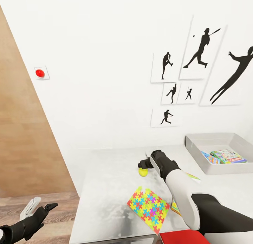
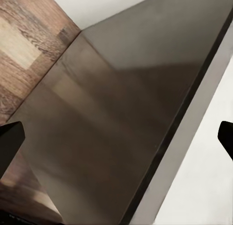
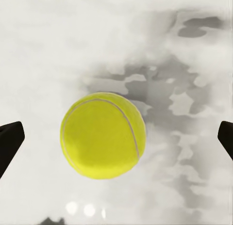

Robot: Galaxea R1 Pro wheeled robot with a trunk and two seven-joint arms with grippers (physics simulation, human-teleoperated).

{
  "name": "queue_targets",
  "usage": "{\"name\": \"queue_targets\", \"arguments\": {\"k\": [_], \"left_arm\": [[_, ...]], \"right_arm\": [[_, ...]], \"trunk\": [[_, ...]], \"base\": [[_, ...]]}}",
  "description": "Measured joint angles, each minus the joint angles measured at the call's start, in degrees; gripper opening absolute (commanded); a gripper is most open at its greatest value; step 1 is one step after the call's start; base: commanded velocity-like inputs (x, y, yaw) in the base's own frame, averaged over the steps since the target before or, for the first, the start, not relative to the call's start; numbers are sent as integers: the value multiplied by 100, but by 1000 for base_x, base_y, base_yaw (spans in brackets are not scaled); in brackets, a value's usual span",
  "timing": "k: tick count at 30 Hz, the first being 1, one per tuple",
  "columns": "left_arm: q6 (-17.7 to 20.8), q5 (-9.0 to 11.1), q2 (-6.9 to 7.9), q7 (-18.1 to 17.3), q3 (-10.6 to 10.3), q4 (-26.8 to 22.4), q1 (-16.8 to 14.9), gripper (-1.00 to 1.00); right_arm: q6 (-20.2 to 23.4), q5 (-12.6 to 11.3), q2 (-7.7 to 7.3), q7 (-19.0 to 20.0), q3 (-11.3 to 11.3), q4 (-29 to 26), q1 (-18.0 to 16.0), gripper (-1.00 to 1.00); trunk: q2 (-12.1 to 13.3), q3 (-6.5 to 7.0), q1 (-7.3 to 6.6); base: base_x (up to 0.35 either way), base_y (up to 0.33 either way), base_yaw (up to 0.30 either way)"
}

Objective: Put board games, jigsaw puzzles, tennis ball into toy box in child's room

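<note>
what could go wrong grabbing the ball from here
The ball is round and lies free on the smooth table, so if the open right claw touches one side first while closing, it could roll off. The puzzle lies right under the right arm, so a low forearm might drag it.

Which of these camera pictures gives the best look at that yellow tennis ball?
The right wrist view: the tennis ball sits large and whole between the open right tool's fingertips. In the head view it is a small spot partly tucked under that tool.
</note>
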Motion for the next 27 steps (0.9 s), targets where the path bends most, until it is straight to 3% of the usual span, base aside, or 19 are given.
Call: {"name": "queue_targets", "arguments": {"k": [15, 27], "left_arm": [[0, 2, 0, -2, 0, 0, 3, 100], [0, 15, 0, -8, -8, -2, 4, 100]], "right_arm": [[-54, 11, 0, 40, 8, 21, 21, 100], [-90, 10, 0, 227, 37, 5, 21, 100]], "trunk": [[-603, -270, 330], [-604, -271, 330]], "base": [[0, 0, 0], [0, 0, 0]]}}
